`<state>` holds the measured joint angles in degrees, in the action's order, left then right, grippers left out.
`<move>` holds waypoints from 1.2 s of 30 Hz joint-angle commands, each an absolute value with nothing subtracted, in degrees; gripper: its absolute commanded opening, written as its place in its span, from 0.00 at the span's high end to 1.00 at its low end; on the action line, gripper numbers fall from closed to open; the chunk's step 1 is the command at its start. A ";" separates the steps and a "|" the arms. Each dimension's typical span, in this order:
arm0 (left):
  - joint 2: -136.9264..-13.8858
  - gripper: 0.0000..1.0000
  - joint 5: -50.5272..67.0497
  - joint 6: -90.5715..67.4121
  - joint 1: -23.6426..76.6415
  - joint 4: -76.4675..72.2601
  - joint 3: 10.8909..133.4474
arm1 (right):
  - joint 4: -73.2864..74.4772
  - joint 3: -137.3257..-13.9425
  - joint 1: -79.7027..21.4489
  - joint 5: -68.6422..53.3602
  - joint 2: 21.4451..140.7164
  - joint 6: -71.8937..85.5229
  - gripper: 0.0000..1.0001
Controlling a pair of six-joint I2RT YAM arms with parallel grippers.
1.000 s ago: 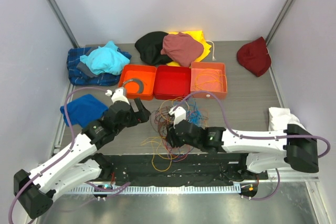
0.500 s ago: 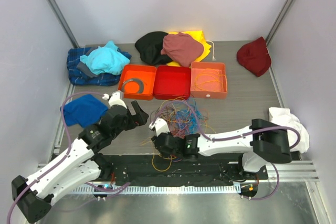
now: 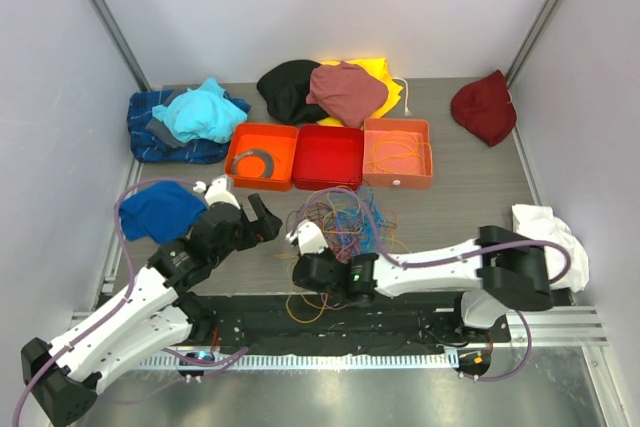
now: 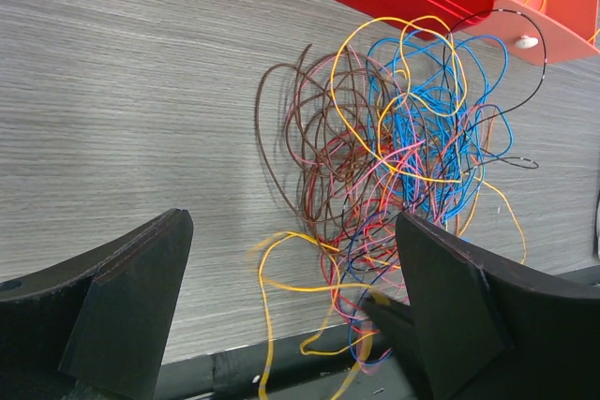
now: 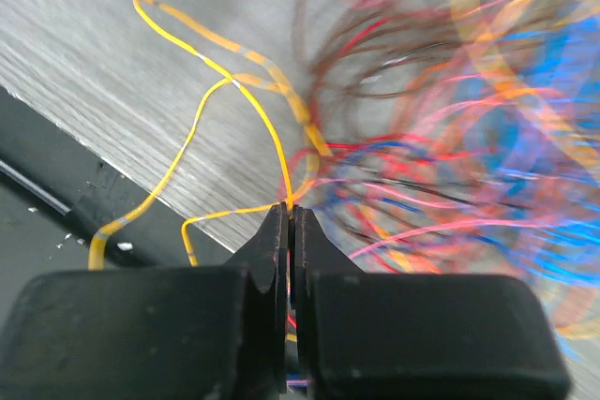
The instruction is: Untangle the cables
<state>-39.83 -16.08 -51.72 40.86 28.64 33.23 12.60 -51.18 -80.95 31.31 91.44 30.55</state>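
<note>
The cables (image 3: 345,219) lie as one loose tangle of yellow, blue, red, pink and brown wires on the grey table, just in front of the bins. The left wrist view shows the same cables (image 4: 394,147), and so does the right wrist view (image 5: 450,156). My right gripper (image 3: 300,277) is at the tangle's near left edge. Its jaws (image 5: 291,214) are shut on a yellow cable (image 5: 277,142) whose loops trail over the table's front edge. My left gripper (image 3: 262,219) hovers left of the tangle, open (image 4: 291,222) with nothing between its fingers.
Three bins stand behind the tangle: an orange one (image 3: 240,152), a red one (image 3: 328,157) and a light orange one (image 3: 425,152) holding more wires. Cloth heaps ring the table: blue (image 3: 160,209), cyan (image 3: 205,112), black (image 3: 285,87), maroon (image 3: 345,92), dark red (image 3: 485,107), white (image 3: 545,227).
My right gripper turned at the tangle's near left edge and shut on the yellow cable. The left arm shifted only slightly and stayed open.
</note>
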 commanded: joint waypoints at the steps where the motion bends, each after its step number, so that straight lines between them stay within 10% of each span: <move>1: -38.85 0.05 -17.23 -51.59 41.13 28.57 33.75 | 18.01 -58.08 -82.09 42.88 74.65 29.28 0.99; 14: -41.39 0.04 -3.89 -52.12 41.13 10.65 29.63 | 32.52 -90.68 -82.09 51.42 62.93 13.63 0.99; 26: -45.97 0.04 2.02 -53.96 41.13 1.32 28.31 | 27.34 -94.66 -80.17 63.55 63.11 5.88 0.99; 36: -40.08 0.04 0.97 -54.05 41.13 6.06 26.10 | 29.61 -94.31 -50.49 45.91 68.37 14.41 0.99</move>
<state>-43.00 1.13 -53.95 40.86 5.28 26.15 29.15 -93.54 -59.55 54.87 65.10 10.28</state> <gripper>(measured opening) 0.963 0.032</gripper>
